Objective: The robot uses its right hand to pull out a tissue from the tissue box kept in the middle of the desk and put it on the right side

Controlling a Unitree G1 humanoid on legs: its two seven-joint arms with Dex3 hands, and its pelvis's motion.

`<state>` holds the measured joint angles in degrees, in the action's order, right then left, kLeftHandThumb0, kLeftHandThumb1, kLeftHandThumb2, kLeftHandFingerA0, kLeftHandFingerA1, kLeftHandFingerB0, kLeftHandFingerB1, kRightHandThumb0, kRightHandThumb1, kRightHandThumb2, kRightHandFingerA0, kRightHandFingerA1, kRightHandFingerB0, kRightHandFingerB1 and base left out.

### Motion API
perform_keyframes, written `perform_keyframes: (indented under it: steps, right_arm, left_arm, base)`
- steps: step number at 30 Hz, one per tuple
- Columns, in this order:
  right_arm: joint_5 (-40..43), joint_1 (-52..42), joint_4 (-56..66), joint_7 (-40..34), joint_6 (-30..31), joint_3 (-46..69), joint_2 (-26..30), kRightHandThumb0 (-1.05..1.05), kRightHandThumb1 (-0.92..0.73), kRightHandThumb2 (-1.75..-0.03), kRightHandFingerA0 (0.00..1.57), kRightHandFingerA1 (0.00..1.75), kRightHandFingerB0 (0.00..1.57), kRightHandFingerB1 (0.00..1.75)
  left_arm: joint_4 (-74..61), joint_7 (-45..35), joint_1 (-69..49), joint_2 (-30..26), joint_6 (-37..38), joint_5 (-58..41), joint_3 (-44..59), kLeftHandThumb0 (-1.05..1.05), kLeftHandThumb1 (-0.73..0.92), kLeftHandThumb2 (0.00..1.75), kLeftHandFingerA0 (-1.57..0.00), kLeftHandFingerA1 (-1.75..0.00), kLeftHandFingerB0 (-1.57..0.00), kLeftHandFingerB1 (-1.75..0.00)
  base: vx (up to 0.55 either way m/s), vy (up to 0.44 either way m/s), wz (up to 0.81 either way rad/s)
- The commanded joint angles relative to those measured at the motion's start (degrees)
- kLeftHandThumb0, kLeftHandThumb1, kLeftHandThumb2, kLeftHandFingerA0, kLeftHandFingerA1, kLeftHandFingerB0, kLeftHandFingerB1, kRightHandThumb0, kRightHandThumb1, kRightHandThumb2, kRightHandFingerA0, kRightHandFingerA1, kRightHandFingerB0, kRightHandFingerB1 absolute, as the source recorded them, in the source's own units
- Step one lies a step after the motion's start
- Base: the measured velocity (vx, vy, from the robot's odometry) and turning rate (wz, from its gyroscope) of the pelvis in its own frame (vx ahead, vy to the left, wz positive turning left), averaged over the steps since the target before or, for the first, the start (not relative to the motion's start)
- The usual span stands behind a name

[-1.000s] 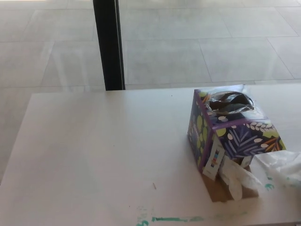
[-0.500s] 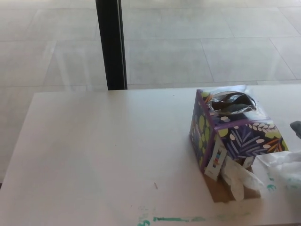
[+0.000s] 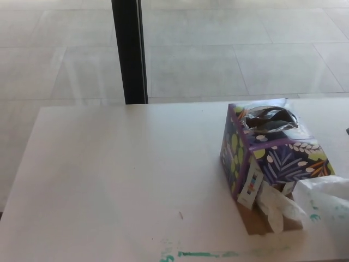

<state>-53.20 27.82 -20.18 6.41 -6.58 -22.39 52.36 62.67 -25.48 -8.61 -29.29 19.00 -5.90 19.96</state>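
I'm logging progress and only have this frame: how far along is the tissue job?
Done: white tissues already lie on the desk at the right, beside the tissue box; another crumpled tissue sits at the box's front. In hand: nothing visible, as neither robot hand is clearly in view. Left: whether another pull is due cannot be told; no tissue sticks up from the box's top opening.

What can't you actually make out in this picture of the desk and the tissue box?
- Inside the tissue box, head view: its top opening is dark and glary, so no tissue shows there.
- The white tissue at right: cut off by the picture's edge.
- A dark speck at the right edge: too small to identify.
- Both robot hands: out of frame.
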Motion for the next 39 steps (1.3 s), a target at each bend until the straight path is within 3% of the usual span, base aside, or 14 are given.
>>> perform_keyframes:
  steps: [1, 7, 14, 18, 19, 21, 22, 25, 26, 27, 31, 34, 35, 39]
  right_arm:
    - [22.98, 1.62, 8.53, 33.35, 9.78, 19.15, 16.25, -0.67, -0.38, -0.63, 0.0, 0.0, 0.0, 0.0]
    - [32.45, -18.39, 15.7, 34.32, 9.43, 49.17, 12.98, -0.73, -0.49, -0.56, 0.0, 0.0, 0.0, 0.0]
    - [43.11, -34.83, 16.12, 20.62, 5.19, 73.65, -6.57, -0.98, -0.58, -0.92, 0.0, 0.16, 0.01, 0.25]
    - [48.46, -39.98, 9.34, 7.91, -1.14, 77.83, -15.52, -0.81, -0.54, -0.95, 0.07, 0.64, 0.0, 0.47]
    - [48.9, -40.62, 8.04, 4.47, -0.51, 78.8, -18.18, -0.74, -0.7, -0.61, 0.1, 0.77, 0.14, 0.45]
    - [49.53, -40.23, 6.64, 0.88, 0.94, 79.77, -20.92, -0.74, -0.7, -0.61, 0.1, 0.77, 0.14, 0.45]
    - [50.37, -39.61, 6.5, -2.22, 2.65, 80.95, -23.89, -0.74, -0.54, -0.93, 0.26, 0.72, 0.16, 0.53]
    - [56.11, -37.8, -1.99, -10.07, 1.3, 85.19, -30.45, -0.59, -0.68, -0.61, 0.61, 1.22, 0.37, 0.55]
    - [57.88, -37.2, -7.71, -12.58, -2.33, 85.9, -31.74, -0.57, -0.54, -0.95, 1.07, 1.34, 0.45, 0.76]
    - [59.29, -36.72, -14.87, -15.31, -6.03, 86.24, -33.27, -0.54, -0.7, -0.61, 0.42, 1.35, 0.39, 0.89]
    - [59.44, -36.26, -22.52, -16.32, -6.21, 86.54, -35.36, -0.5, -0.72, -0.6, 0.42, 1.05, 0.37, 0.86]
    - [59.95, -35.63, -26.65, -16.29, -4.33, 87.54, -36.17, -0.49, -0.72, -0.63, 0.5, 1.41, 0.41, 0.95]
    - [58.53, -36.37, -27.11, -16.79, -2.59, 86.84, -36.62, -0.5, -0.75, -0.63, 0.49, 1.39, 0.4, 1.0]
    - [58.8, -36.34, -26.98, -15.97, -2.33, 88.47, -37.8, -0.49, -0.75, -0.63, 0.49, 1.37, 0.46, 1.01]
  left_arm:
    - [-0.3, -0.03, -1.62, -1.56, 1.03, -1.42, 1.03, -0.84, 0.92, 0.71, -0.66, -0.8, -0.48, -0.74]
    - [-0.73, 0.19, -1.76, -1.37, 0.84, -1.41, 1.0, -0.84, 0.92, 0.71, -0.67, -0.82, -0.5, -0.74]
    - [0.43, 0.04, -0.91, -1.07, 1.13, -1.52, 1.04, -0.84, 0.92, 0.71, -0.71, -0.81, -0.5, -0.73]
    - [0.8, 0.18, -0.65, -1.14, 1.12, -1.43, 1.02, -0.84, 0.92, 0.71, -0.7, -0.82, -0.5, -0.74]
    - [0.63, 0.22, -0.7, -1.13, 0.97, -1.47, 1.05, -0.85, 0.92, 0.7, -0.71, -0.81, -0.51, -0.74]
    - [0.51, 0.35, -0.4, -0.98, 0.81, -1.57, 1.1, -0.85, 0.92, 0.7, -0.71, -0.81, -0.51, -0.74]
    - [0.51, 0.24, -0.36, -0.93, 0.6, -1.72, 1.2, -0.85, 0.92, 0.7, -0.7, -0.81, -0.5, -0.73]
    - [0.47, -0.04, -0.89, -0.69, 0.92, -2.08, 1.49, -0.84, 0.92, 0.73, -0.69, -0.81, -0.47, -0.72]
    - [0.47, 0.06, -0.86, -0.72, 0.75, -2.03, 1.46, -0.84, 0.92, 0.71, -0.68, -0.82, -0.5, -0.75]
    - [0.54, 0.36, -0.77, -0.64, 0.71, -1.86, 1.33, -0.85, 0.92, 0.71, -0.68, -0.83, -0.5, -0.75]
    - [0.99, 0.45, -0.33, -0.71, 0.66, -1.66, 1.18, -0.85, 0.92, 0.73, -0.66, -0.81, -0.47, -0.73]
    - [1.1, 1.14, -0.33, -0.54, 0.37, -1.38, 1.0, -0.87, 0.92, 0.74, -0.66, -0.81, -0.47, -0.73]
    - [1.3, 0.94, -0.48, -0.59, 0.64, -1.32, 0.95, -0.84, 0.73, 1.12, -0.64, -0.81, -0.51, -0.75]
    - [1.1, 1.48, -0.71, -0.51, 0.26, -1.46, 1.17, -0.86, 0.92, 0.72, -0.69, -0.82, -0.54, -0.75]
  base:
    - [0.0, 0.0, 0.0]
    - [0.0, 0.0, 0.0]
    - [0.0, 0.0, 0.0]
    - [0.0, 0.0, 0.0]
    - [0.0, 0.0, 0.0]
    - [0.0, 0.0, 0.0]
    - [0.0, 0.0, 0.0]
    - [0.0, 0.0, 0.0]
    - [0.0, 0.0, 0.0]
    - [0.0, 0.0, 0.0]
    - [0.0, 0.0, 0.0]
    - [0.0, 0.0, 0.0]
    - [0.0, 0.0, 0.0]
    - [0.0, 0.0, 0.0]
